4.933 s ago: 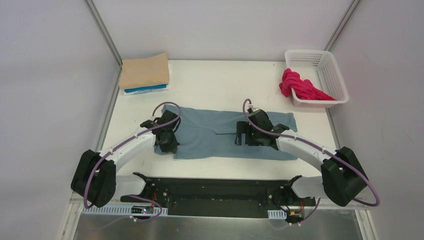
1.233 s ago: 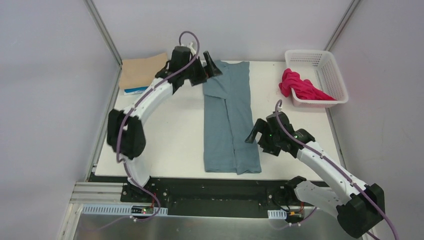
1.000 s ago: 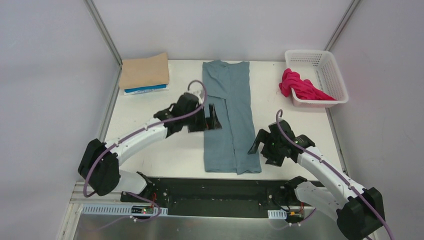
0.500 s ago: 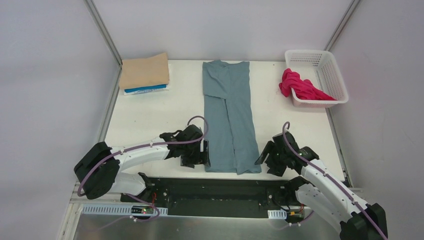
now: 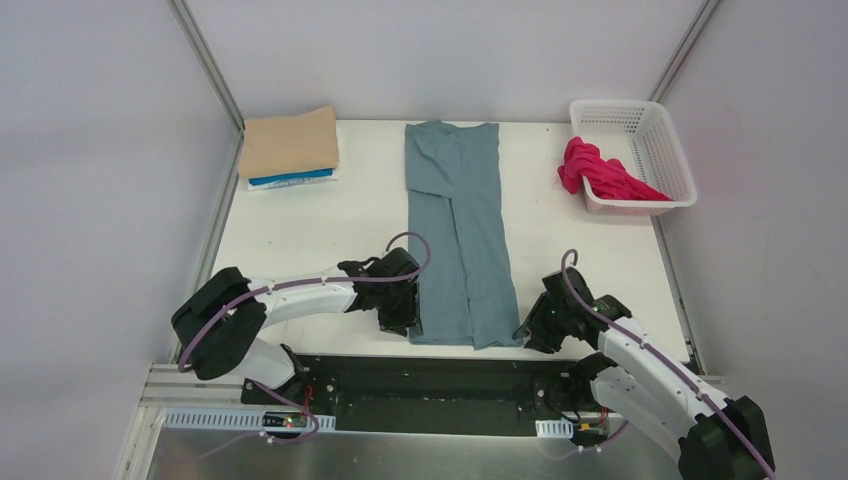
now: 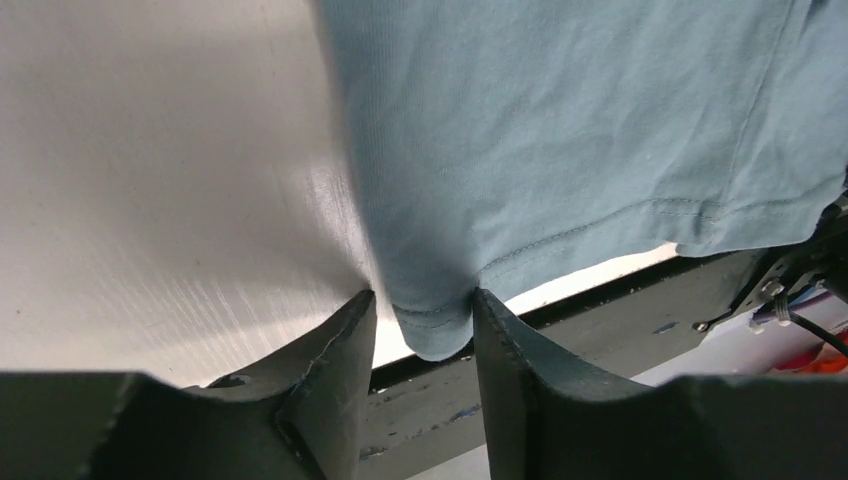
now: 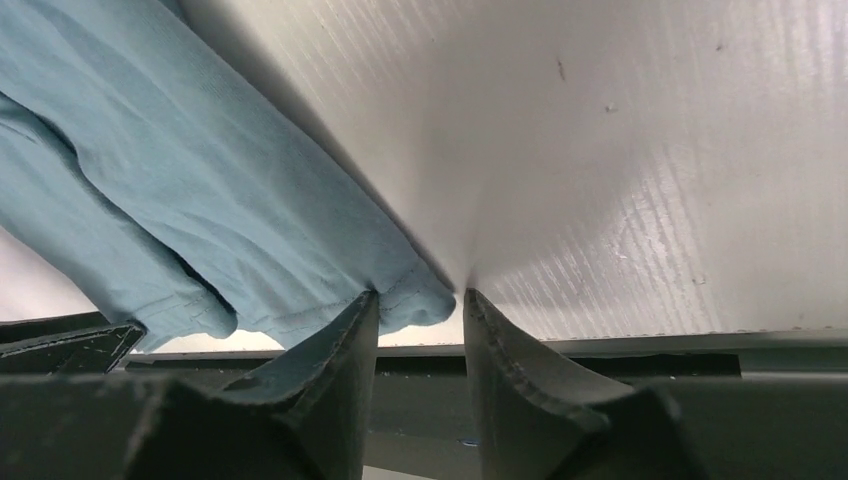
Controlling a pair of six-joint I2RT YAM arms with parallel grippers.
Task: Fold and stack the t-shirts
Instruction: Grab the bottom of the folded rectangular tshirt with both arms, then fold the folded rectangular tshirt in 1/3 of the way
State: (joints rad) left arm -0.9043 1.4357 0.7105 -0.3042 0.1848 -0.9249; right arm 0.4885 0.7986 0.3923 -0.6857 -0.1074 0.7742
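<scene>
Along the near edge of the white desk (image 5: 320, 230), a black mounting rail (image 5: 430, 385) carries two white robot arms.

The left arm (image 5: 300, 290) reaches low to the right. Its jaws are at the near left corner of a dusty teal-blue t-shirt (image 5: 455, 230). The left wrist view shows the hemmed corner of the cloth (image 6: 560, 130) between two dark fingers (image 6: 330, 380). The jaws are partly closed around it, but I cannot tell whether they pinch it.

The right arm (image 5: 640, 360) mirrors this, with its jaws at the near right corner. The right wrist view shows the cloth tip (image 7: 200, 180) between the fingers (image 7: 320, 380). Here too I cannot tell whether it is gripped.

The teal-blue shirt lies flat down the middle of the desk as a long, narrow strip. Its sides are folded inward and meet along the centre. It runs from the near edge to the far edge, with the collar at the far end.

At the far left corner, a folded tan t-shirt (image 5: 290, 142) rests on a bright blue t-shirt (image 5: 290, 181), of which only the front edge shows.

At the far right corner stands a white lattice basket (image 5: 612, 103). A crumpled magenta-red t-shirt (image 5: 600, 172) is bunched at its near left side, partly spilling over the wall.
</scene>
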